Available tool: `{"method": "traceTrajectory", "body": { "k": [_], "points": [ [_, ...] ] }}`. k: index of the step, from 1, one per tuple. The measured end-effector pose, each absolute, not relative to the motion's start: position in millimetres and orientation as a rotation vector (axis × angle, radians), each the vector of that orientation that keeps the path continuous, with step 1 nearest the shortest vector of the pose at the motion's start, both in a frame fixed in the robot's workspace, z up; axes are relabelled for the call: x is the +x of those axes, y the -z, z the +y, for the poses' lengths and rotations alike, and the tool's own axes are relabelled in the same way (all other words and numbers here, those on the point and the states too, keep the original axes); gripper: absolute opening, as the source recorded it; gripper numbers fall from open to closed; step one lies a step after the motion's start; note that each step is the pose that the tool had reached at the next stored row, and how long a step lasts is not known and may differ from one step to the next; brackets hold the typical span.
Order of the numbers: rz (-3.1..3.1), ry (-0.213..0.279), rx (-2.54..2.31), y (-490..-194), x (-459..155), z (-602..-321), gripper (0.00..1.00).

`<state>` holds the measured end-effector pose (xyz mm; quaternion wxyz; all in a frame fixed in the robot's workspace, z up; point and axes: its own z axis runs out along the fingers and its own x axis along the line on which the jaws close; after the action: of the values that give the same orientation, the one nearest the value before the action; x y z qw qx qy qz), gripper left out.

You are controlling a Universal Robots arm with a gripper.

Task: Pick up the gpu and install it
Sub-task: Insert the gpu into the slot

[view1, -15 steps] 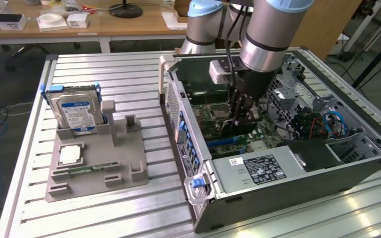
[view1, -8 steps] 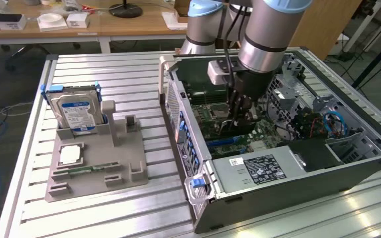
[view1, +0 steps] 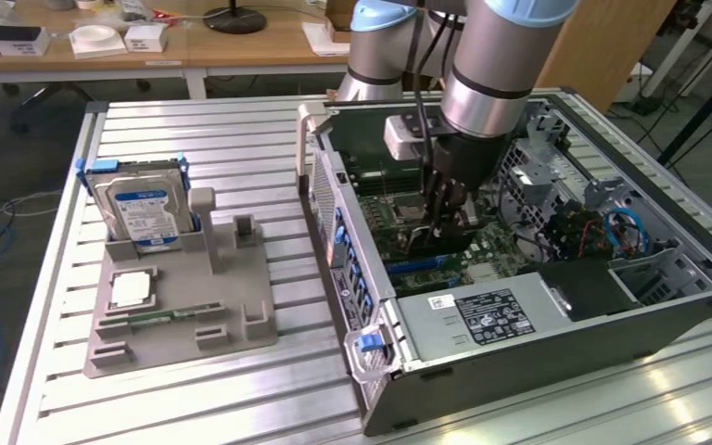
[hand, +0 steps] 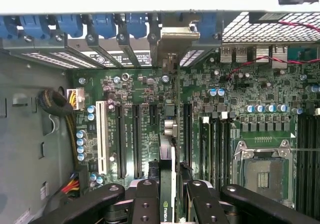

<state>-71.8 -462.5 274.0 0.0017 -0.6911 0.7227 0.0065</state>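
While the gpu (hand: 168, 154) was clamped edge-on between the fingers of the gripper (hand: 170, 196), it was held inside the case (view1: 554, 371), over the motherboard (hand: 150, 89), with its bracket (hand: 176, 34) at the rear slot openings. In the exterior view, the case was seen at three o'clock from the tray (view1: 183, 306), on which the hard drive (view1: 144, 211) and processor (view1: 131, 289) were seen. Whether the card's edge was seated in a slot could not be told. Misalignment was judged the main risk: if pressed down beside the slot, the connector could be jammed or the board scraped. The card could also be tilted by a snagged bracket.
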Motion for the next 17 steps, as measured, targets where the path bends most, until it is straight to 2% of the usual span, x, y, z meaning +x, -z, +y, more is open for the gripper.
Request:
{"method": "traceTrajectory", "body": {
  "k": [17],
  "points": [
    [2.268,-0.021,-2.169,-258,-73,-462,0.26]
  ]
}}
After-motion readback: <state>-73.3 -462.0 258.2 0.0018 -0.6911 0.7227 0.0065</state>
